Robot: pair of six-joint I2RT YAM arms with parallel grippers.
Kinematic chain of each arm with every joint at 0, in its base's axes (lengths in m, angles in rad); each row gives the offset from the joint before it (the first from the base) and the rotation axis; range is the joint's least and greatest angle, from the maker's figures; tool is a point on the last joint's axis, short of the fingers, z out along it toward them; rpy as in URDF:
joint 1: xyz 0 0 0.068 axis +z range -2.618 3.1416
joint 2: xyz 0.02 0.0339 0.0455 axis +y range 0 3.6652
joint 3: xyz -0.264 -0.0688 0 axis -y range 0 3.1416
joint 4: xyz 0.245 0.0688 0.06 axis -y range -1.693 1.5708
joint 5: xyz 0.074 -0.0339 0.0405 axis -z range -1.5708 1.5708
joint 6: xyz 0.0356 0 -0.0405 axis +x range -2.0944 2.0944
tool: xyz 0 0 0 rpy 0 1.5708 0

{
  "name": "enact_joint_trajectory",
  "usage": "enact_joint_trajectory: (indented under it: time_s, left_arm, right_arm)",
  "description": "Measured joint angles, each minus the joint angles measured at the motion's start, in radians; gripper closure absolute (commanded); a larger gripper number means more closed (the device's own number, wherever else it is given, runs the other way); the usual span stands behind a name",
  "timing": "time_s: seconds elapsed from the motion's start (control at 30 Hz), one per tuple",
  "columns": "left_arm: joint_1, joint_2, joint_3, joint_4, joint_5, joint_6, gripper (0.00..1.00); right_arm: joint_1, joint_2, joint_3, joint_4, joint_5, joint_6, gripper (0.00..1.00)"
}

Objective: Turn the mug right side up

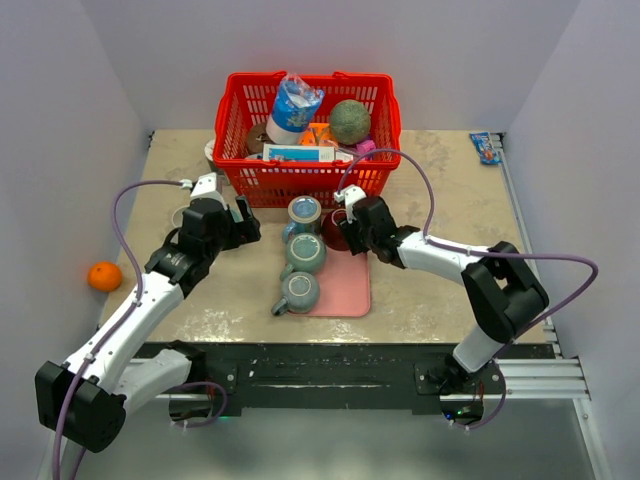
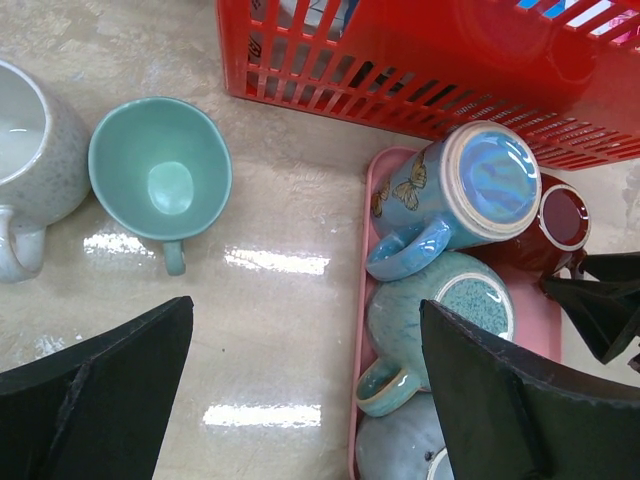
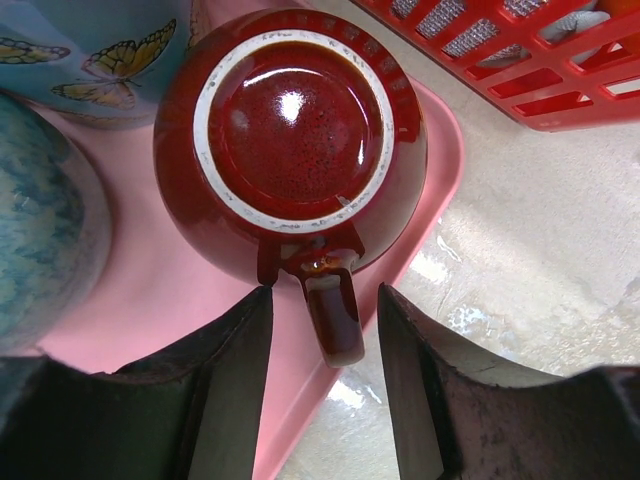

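Your right hand [image 3: 322, 300] is down at the pink tray [image 3: 140, 290], jaws parted and straddling the handle of the dark red mug [image 3: 290, 130]. The handle sits in the gap with a sliver of space on either side, so nothing is gripped. The mug is upside down, its glazed base ringed in white facing up, and it stands at the right edge of the tray, near the tray's far end, with the handle pointing back at your wrist camera.

From above, the red basket [image 1: 310, 135] is just beyond the tray, full of odds and ends. Just left of the red mug is the butterfly mug [image 2: 470, 190], also base up. The blue-green mug [image 2: 440, 315] sits nearer the arms and a grey-blue mug [image 1: 298, 292] is nearest of all, the three forming a column down the tray.

Your left hand [image 2: 305, 320] hangs wide open over the bare counter [image 1: 450, 200] just left of the tray, holding nothing. In its view a teal cup [image 2: 160, 170] stands mouth up on the counter, and beside it is a speckled white mug [image 2: 25, 160], also upright. An orange [image 1: 104, 276] lies off at the far left edge.
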State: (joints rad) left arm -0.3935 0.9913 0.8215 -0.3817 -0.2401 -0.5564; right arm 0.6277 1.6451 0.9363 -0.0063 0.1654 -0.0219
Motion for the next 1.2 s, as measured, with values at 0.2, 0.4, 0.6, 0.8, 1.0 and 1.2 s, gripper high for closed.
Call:
enact_joint_trajectory:
  time_s: [0.2, 0.4, 0.6, 0.8, 1.0, 1.2]
  left_arm:
    - [0.000, 0.000, 0.004, -0.001, 0.005, 0.000, 0.01]
    - [0.000, 0.000, 0.011, 0.000, 0.005, 0.000, 0.01]
    - [0.000, -0.009, 0.011, 0.000, 0.008, -0.001, 0.02]
    - [0.000, -0.097, -0.013, 0.045, 0.025, -0.002, 0.02]
    - [0.000, -0.117, -0.018, 0.088, 0.075, -0.010, 0.02]
    - [0.000, -0.113, -0.035, 0.117, 0.154, -0.023, 0.02]
  right_arm:
    - [0.000, 0.008, 0.005, -0.003, -0.028, -0.005, 0.59]
    - [0.000, 0.016, 0.020, -0.029, -0.061, -0.002, 1.00]
    - [0.000, 0.009, 0.025, -0.053, -0.064, 0.004, 1.00]
    - [-0.001, -0.045, 0.022, -0.134, -0.080, 0.026, 1.00]
    - [0.000, -0.168, -0.007, -0.233, -0.106, 0.099, 1.00]
    - [-0.002, -0.218, -0.013, -0.285, -0.158, 0.223, 1.00]
